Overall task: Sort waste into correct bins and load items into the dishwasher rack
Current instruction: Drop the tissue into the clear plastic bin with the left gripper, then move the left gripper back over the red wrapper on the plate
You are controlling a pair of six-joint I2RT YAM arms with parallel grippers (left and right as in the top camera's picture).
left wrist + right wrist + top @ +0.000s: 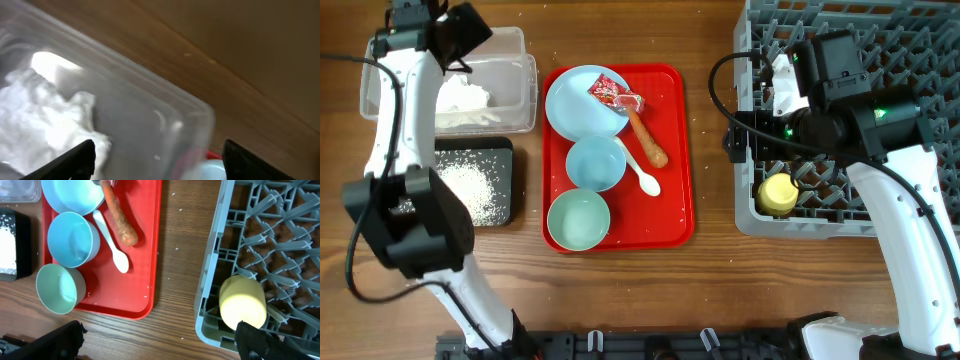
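Risk: crumpled white napkins [45, 115] could get dragged back out of the clear tub [150, 115] if a fold is snagged by the left fingers [80, 160] on lift-off. Those fingers are spread, nothing held, over the tub in the overhead's upper left. Napkins lie inside, under the left tip; contact can't be told. Right fingers [55, 342] are spread, empty, beside the yellow cup [242, 302] in the rack [215, 280].

Clear lane between red tray [678, 150] and rack [810, 223]
Bare worktop [715, 260] ran near to far there; plate [575, 105], blue bowl [595, 163] and green bowl [578, 220] filled the tray's left half.
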